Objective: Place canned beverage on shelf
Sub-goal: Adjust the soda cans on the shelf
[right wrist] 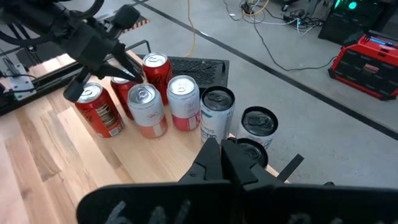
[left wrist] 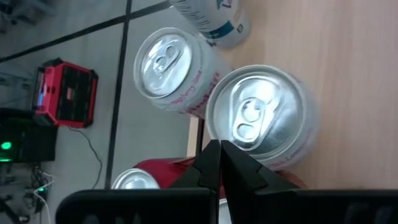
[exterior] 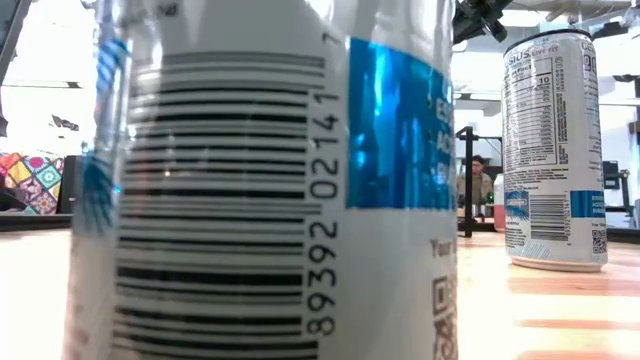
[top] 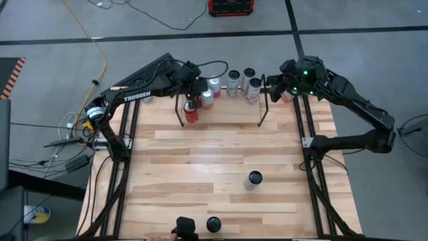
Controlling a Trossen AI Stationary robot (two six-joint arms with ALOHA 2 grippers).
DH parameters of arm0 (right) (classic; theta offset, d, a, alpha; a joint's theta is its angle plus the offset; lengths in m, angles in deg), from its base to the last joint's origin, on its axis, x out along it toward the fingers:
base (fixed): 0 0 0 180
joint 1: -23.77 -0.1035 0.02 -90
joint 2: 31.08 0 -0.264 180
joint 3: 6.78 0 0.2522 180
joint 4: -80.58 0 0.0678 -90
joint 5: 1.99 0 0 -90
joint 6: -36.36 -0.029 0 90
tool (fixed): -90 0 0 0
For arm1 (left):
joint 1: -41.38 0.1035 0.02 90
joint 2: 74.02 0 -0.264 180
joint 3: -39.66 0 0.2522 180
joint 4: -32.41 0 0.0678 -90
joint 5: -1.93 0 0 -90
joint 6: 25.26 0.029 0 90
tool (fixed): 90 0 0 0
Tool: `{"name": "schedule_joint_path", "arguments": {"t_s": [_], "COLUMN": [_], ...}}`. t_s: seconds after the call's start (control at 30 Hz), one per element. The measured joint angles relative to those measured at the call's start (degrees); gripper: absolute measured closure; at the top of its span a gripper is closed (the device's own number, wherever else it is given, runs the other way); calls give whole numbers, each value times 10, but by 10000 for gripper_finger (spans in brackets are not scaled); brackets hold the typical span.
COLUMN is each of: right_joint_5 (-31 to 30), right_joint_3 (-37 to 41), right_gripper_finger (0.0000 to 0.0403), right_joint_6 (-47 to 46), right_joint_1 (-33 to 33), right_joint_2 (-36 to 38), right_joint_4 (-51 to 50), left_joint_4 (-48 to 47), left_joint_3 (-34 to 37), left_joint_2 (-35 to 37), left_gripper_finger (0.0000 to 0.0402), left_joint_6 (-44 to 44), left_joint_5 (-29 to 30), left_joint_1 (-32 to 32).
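We see the table with the shelf at its far edge, cans clustered there. One can stands out near the middle. Our left gripper hovers over the far cans, fingers pressed together, empty; the right gripper likewise.

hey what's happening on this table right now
Two robot arms are stocking cans on a wire shelf at the far edge of the wooden table. The left gripper, shut and empty, hovers over the red cans. The right gripper, also shut, waits beside the silver cans. One loose can stands mid-table.
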Motion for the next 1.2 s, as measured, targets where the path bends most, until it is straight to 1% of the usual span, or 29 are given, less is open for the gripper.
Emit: {"name": "schedule_joint_path", "arguments": {"t_s": [0.27, 0.43, 0.6, 0.9, 1.1, 1.2], "right_joint_5": [0, 0, 0, 1, 14, 17], "right_joint_3": [0, 0, 0, 0, 0, 0], "right_gripper_finger": [403, 403, 403, 403, 403, 403], "right_joint_6": [1, 0, -1, -1, -7, -8], "right_joint_1": [0, 0, 0, 0, 0, -4], "right_joint_2": [0, 0, 0, 0, 0, 0], "right_joint_4": [0, 0, 0, 0, 0, 0], "left_joint_4": [-12, -12, -12, 4, 24, 22], "left_joint_3": [0, 0, 0, 0, 0, 1], "left_joint_2": [0, 0, 0, -1, -2, 4], "left_gripper_finger": [402, 402, 402, 402, 402, 402], "left_joint_6": [-11, -20, -21, -26, -18, -13], "left_joint_5": [-18, -43, -50, -85, -90, -71], "left_joint_1": [-2, -2, -2, -2, -2, -2]}}
